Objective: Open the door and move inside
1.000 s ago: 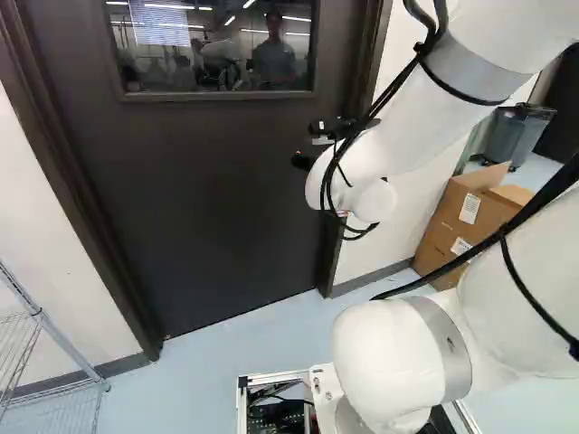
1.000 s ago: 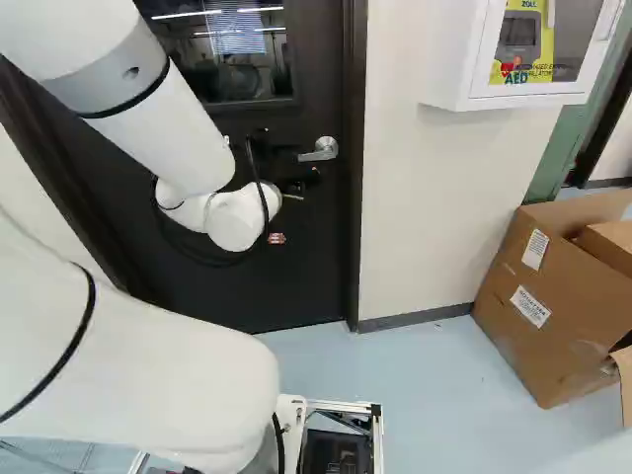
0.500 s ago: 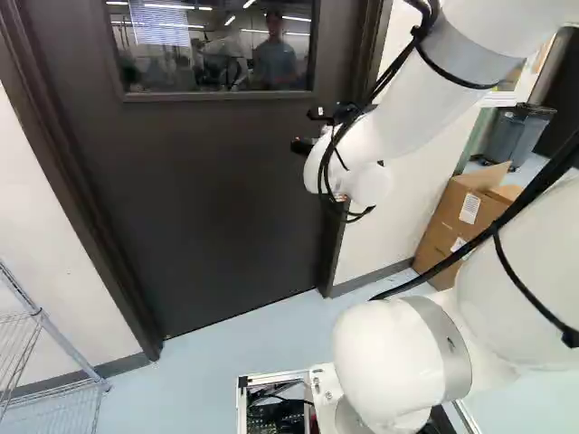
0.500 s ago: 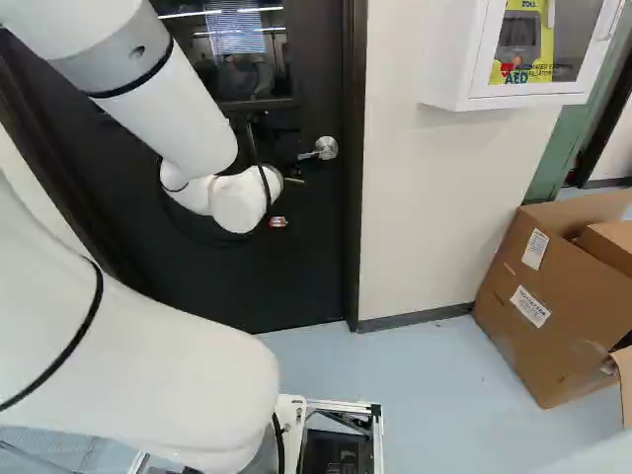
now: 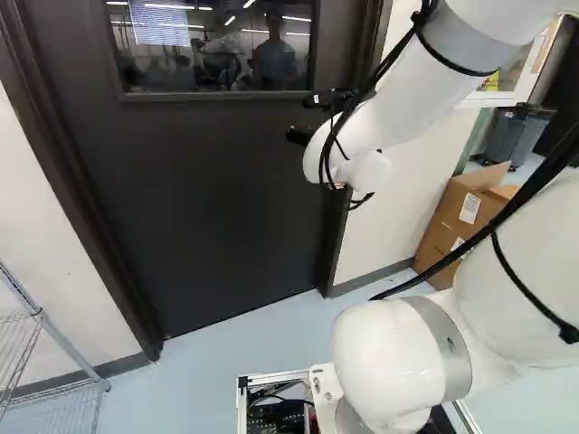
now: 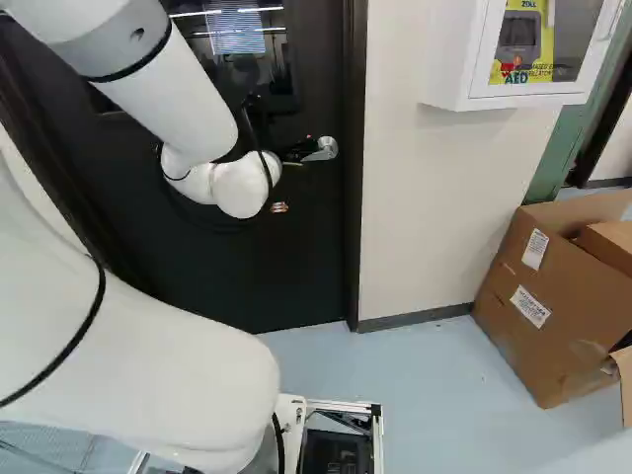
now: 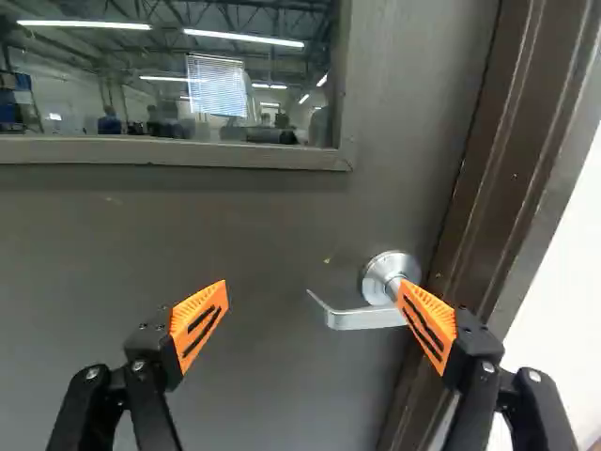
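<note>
1. Two fingers of the gripper stand spread wide near the handle.
2. Door: shut in its frame, carrying the handle.
3. Window: above the handle, set in the door.

Workshop-like interior; wire rack, cardboard box

The white robot arm reaches in from ten o'clock, and its fat lower part is at eight. Behind it is a dark door, with a glass window at eleven and a silver lever handle at twelve. A white defibrillator cabinet hangs between one and two. A big cardboard box sits near four.
</note>
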Robot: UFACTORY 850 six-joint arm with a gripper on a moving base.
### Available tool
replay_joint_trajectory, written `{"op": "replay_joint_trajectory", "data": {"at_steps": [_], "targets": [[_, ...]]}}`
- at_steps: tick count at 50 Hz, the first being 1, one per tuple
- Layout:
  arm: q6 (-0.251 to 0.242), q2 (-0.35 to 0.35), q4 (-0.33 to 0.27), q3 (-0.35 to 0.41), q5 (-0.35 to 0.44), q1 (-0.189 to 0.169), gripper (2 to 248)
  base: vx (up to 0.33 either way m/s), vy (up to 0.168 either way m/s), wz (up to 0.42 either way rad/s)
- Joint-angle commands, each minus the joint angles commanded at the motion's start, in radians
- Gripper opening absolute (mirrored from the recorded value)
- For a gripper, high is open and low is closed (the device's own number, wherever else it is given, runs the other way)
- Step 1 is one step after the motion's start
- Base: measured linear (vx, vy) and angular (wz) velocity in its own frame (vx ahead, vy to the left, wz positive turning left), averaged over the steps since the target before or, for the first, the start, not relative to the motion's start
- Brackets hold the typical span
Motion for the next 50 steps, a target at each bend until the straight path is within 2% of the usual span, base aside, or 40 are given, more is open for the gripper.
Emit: {"op": "replay_joint_trajectory", "data": {"at_steps": [12,50], "targets": [[0.000,-0.009,-0.021,-0.028,0.000,-0.001,247,0.000,0.000,0.000],[0.000,-0.073,-0.022,-0.087,0.000,-0.008,247,0.000,0.000,0.000]]}}
